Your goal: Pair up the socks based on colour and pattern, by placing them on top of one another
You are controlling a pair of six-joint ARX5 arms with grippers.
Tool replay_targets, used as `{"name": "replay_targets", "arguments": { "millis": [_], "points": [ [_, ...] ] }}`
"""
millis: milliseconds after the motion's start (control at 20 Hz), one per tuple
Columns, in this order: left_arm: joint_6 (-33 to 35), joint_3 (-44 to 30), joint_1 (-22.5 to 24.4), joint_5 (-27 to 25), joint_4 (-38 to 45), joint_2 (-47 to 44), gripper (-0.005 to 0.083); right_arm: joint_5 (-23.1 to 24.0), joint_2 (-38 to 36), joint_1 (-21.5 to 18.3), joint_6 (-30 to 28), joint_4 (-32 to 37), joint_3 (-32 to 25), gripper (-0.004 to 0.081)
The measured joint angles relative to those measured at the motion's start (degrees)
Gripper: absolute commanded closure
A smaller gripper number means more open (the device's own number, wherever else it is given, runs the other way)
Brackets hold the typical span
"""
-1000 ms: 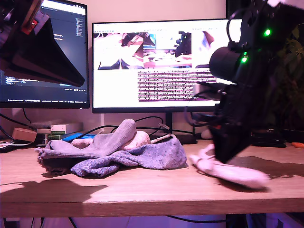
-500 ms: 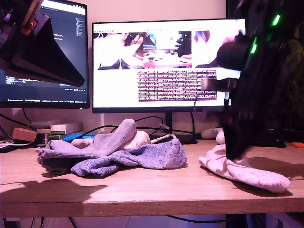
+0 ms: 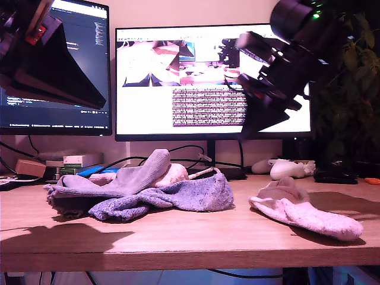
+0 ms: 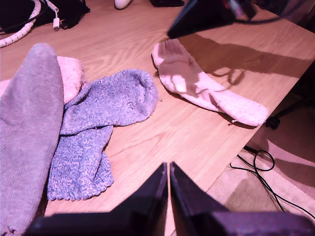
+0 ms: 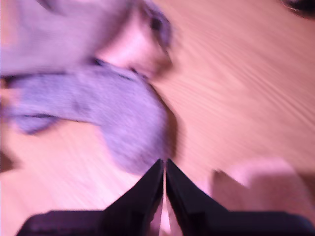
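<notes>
Now my first gripper (image 4: 168, 169) & second gripper (image 5: 164, 167) both hang above desk (image 3: 178, 234), jaws pressed together, empty; pink sock (image 3: 306, 214) lies apart from sock pile (image 3: 142, 190).

2 pink socks show: 1 lying alone (image 4: 206, 88), 1 in the pile (image 4: 71, 76). The pile also holds 1 blue-purple knit sock (image 4: 106, 101) (image 4: 78, 164) and at least 1 grey sock (image 4: 27, 128). 2 monitors (image 3: 211, 80) (image 3: 56, 65) stand behind.

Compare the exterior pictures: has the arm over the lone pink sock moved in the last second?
Yes. It rose off the pink sock on the desk to in front of the monitor's lower part at the exterior view's right; its claw is empty.
</notes>
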Motion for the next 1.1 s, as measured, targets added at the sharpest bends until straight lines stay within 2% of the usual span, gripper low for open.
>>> {"name": "replay_targets", "arguments": {
  "millis": [150, 350, 500, 600, 800, 850, 950, 1000, 1100],
  "points": [
    [0.0, 0.0, 0.0, 0.0, -0.1, 0.0, 0.0793, -0.8, 3.4, 0.0, -1.5, -1.4, 8.9, 0.0782],
    [0.0, 0.0, 0.0, 0.0, -0.1, 0.0, 0.0793, -3.3, 10.2, 0.0, -4.2, -7.6, 23.2, 0.0782],
    [0.0, 0.0, 0.0, 0.0, -0.1, 0.0, 0.0793, -3.5, 16.8, 0.8, -7.6, -11.3, 31.4, 0.0782],
    [0.0, 0.0, 0.0, 0.0, -0.1, 0.0, 0.0793, -3.7, 21.2, 1.7, -9.1, -12.4, 34.3, 0.0782],
    [0.0, 0.0, 0.0, 0.0, -0.1, 0.0, 0.0793, -5.6, 28.0, 3.6, -11.9, -13.5, 36.4, 0.0781],
    [0.0, 0.0, 0.0, 0.0, -0.2, 0.0, 0.0793, -6.0, 29.4, 4.0, -12.3, -14.1, 36.4, 0.0744],
    [0.0, 0.0, 0.0, 0.0, -0.3, 0.0, 0.0793, -6.1, 30.9, 4.5, -13.3, -14.4, 36.4, 0.0506],
    [0.0, 0.0, 0.0, 0.0, -0.6, 0.0, 0.0793, -5.7, 31.0, 4.6, -13.2, -14.3, 36.4, 0.0473],
    [0.0, 0.0, 0.0, 0.0, -1.1, 0.0, 0.0793, -4.5, 31.0, 5.2, -11.8, -12.5, 36.4, 0.047]
  ]
}}
